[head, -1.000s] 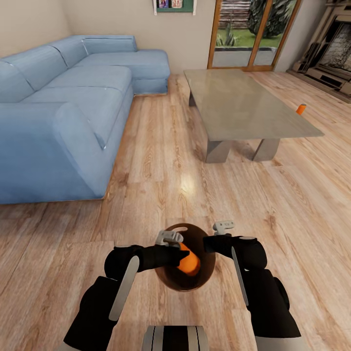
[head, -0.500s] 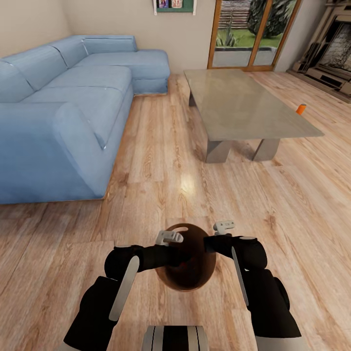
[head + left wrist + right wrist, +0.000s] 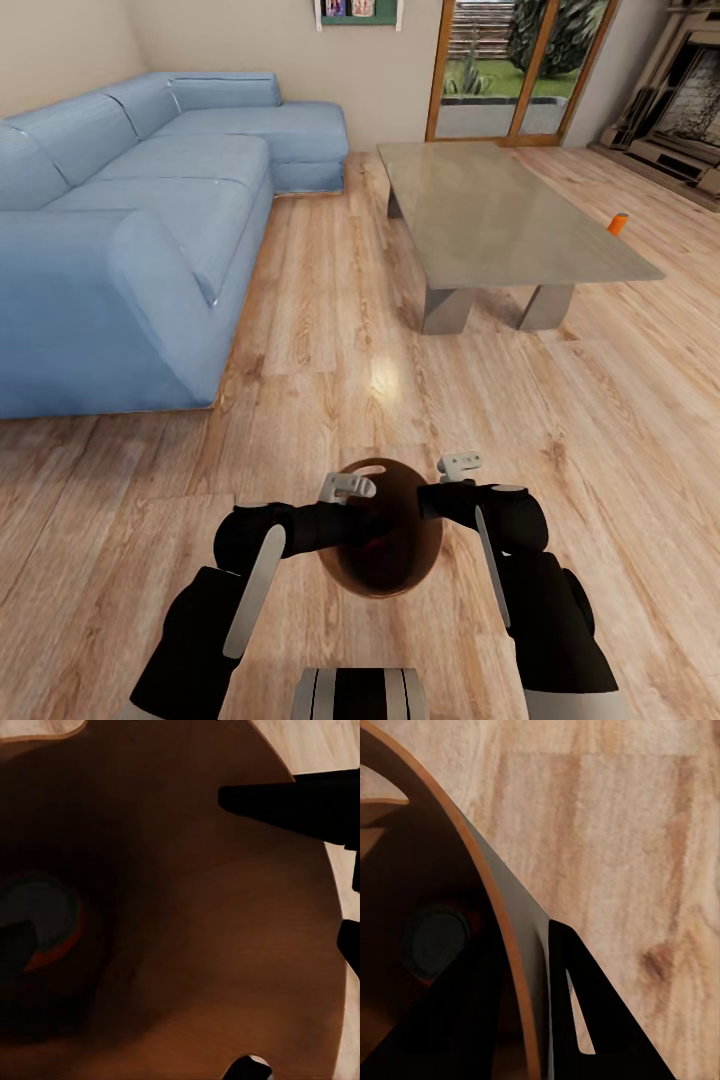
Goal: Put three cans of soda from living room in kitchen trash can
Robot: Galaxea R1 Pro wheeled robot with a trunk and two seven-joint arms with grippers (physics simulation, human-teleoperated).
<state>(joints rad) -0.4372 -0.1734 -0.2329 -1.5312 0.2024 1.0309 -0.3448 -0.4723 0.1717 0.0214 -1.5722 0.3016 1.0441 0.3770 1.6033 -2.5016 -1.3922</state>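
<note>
The brown tash can (image 3: 385, 560) hangs low in front of me, just above the wood floor. My right gripper (image 3: 458, 467) is shut on its right rim; the right wrist view has a dark finger (image 3: 585, 1020) outside the coppery wall (image 3: 502, 915). My left gripper (image 3: 347, 490) hovers open over the left rim, nothing between its fingers (image 3: 300, 799). One can of soda (image 3: 41, 922) lies at the bin's dark bottom, its grey end (image 3: 435, 941) facing up. Another orange can (image 3: 618, 223) stands by the coffee table's far right edge.
The blue sectional sofa (image 3: 130, 230) fills the left. The grey coffee table (image 3: 490, 210) stands ahead right, with glass doors (image 3: 510, 70) behind and a stone fireplace (image 3: 690, 100) at far right. Open wood floor (image 3: 330, 330) runs between sofa and table.
One second ago an orange can sat in my left gripper over the bin's mouth. It has dropped inside, and the gripper now holds nothing. Arms and camera have not moved.
</note>
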